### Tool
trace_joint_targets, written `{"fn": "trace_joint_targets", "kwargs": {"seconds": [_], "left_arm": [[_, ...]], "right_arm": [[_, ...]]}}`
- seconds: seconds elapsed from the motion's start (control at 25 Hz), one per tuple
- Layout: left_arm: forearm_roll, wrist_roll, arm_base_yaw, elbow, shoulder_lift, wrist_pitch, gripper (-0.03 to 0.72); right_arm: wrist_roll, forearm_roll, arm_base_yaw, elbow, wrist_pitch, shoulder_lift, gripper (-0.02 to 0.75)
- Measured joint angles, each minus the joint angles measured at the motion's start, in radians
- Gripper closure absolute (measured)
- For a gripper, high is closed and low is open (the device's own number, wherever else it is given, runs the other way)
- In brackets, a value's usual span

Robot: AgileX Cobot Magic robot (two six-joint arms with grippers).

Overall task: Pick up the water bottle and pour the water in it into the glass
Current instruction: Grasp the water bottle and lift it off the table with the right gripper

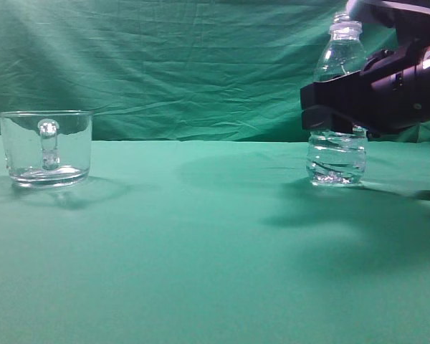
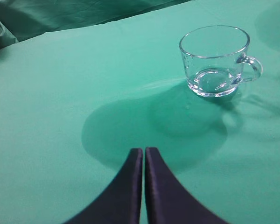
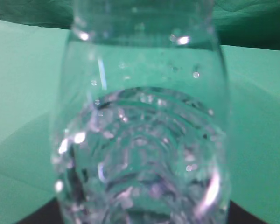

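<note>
The water bottle point(image 1: 337, 154) stands upright on the green cloth at the right, clear and ribbed, with a little water in its base. My right gripper point(image 1: 331, 107) is closed around its middle, and the front finger hides that part. In the right wrist view the bottle point(image 3: 142, 140) fills the frame, with dark finger edges at its lower sides. The glass point(image 1: 47, 147) is a short clear mug at the far left, empty, its handle facing the camera. It also shows in the left wrist view point(image 2: 214, 60), ahead and to the right of my left gripper point(image 2: 143, 151), which is shut and empty.
A green cloth covers the table point(image 1: 201, 244) and hangs as a backdrop point(image 1: 165, 64). Open cloth lies between the glass and the bottle. The right arm's shadow falls on the cloth at the right point(image 1: 344, 215).
</note>
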State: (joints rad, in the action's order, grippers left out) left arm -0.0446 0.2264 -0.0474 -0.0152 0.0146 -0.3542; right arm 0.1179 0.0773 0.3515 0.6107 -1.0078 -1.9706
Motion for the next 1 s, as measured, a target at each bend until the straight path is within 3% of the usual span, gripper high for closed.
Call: {"fn": "trace_joint_targets", "kwargs": {"seconds": [0.32, 0.8, 1.0], "left_arm": [[0.0, 0.0, 0.0, 0.0, 0.0, 0.0, 0.688], [0.0, 0.0, 0.0, 0.0, 0.0, 0.0, 0.688], [0.0, 0.0, 0.0, 0.0, 0.0, 0.0, 0.688]], "right_arm": [[-0.061, 0.073, 0.0, 0.0, 0.04, 0.026, 0.42], [-0.124, 0.235, 0.002, 0.159, 0.569, 0.271, 0.42], [-0.125, 0.298, 0.068, 0.32, 0.811, 0.286, 0.42]]}}
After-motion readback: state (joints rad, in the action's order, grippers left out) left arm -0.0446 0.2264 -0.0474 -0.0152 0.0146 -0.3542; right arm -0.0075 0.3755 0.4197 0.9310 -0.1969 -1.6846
